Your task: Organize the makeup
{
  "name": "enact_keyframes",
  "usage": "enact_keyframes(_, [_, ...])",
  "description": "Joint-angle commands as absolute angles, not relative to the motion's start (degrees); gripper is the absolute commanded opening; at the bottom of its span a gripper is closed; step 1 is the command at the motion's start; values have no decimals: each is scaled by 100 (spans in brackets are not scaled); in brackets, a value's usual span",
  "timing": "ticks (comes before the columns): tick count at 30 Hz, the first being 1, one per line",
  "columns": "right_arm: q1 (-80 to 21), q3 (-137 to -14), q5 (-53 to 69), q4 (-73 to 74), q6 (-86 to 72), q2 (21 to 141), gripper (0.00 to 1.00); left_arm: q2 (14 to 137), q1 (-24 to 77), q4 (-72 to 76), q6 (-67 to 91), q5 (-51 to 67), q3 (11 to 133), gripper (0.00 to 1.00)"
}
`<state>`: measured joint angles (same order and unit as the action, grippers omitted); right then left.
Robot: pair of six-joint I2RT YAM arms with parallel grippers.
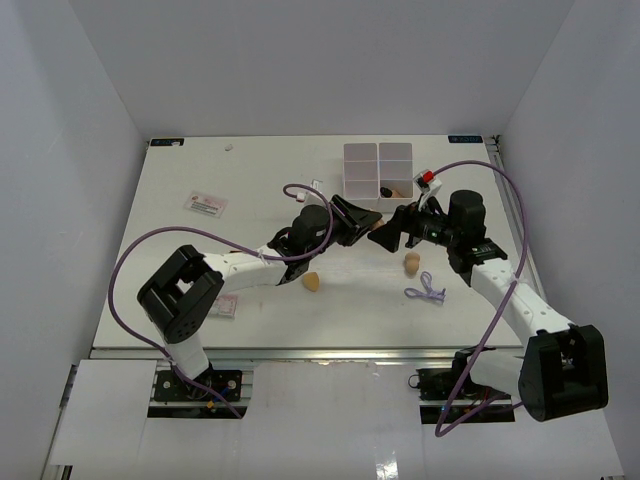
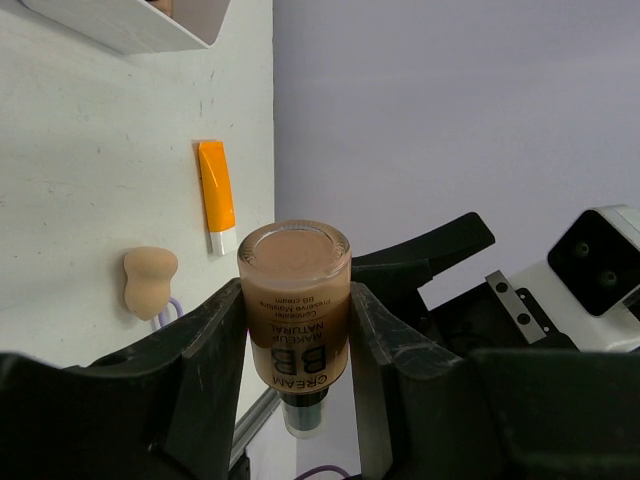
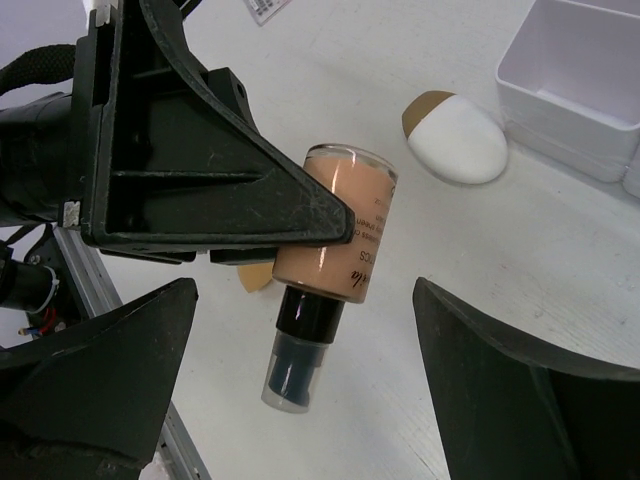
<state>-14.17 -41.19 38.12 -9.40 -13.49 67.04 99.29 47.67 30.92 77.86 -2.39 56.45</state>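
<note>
Left hand (image 2: 297,305) grips bottle (image 3: 340,235) off the surface, cap end poking between wide-open right hand (image 1: 391,229) fingers, likely for handover.

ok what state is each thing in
tan glass bb cream bottle with dark cap, clamped in left gripper
left gripper, shut on the bottle
right gripper, open, not touching the bottle
orange and white tube, lying flat on table
white plastic compartment box, open top
</note>
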Motion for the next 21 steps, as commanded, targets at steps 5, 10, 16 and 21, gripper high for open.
enact_keyframes(5, [-1518, -4299, 3823, -1609, -1519, 7049, 84, 9822, 4844, 3368, 8100, -218, 5917, 0])
enact_keyframes(10, [-1520, -4217, 3735, -1915, -1512, 7110, 77, 9876, 4869, 3419, 8324, -211, 5915, 0])
enact_keyframes(16, [-1521, -4026, 3447, -2361, -1521, 7050, 72, 9896, 4895, 3350, 8594, -351, 5915, 0])
enact_keyframes(21, [-1529, -3985, 3330, -2556, -1597, 7068, 71, 9894, 4937, 3340, 8838, -544, 5875, 0])
